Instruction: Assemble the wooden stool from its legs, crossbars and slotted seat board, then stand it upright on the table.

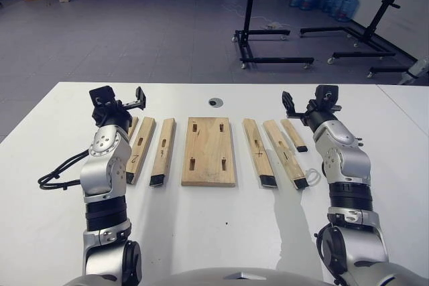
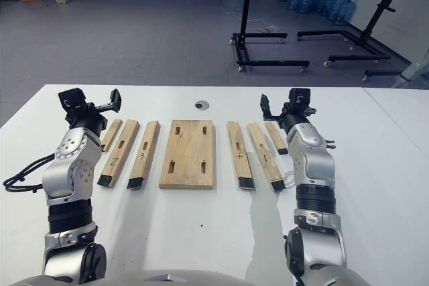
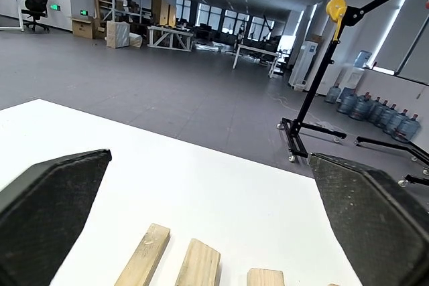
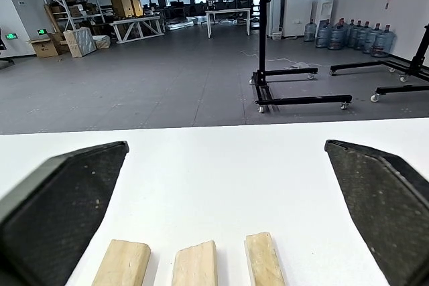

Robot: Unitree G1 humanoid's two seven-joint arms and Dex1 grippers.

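White desk carries every wooden part, all lying flat and unjoined. The slotted seat board lies at its middle. The two left legs lie side by side to the left of the board, and the two right legs to its right. The right crossbar lies outside the right legs. The left crossbar lies outside the left legs, partly hidden by the arm. The left end effector hovers spread wide, off the board's far left corner. The right end effector hovers equally wide off the far right corner. Both hold nothing. A small round hole sits just beyond the board.
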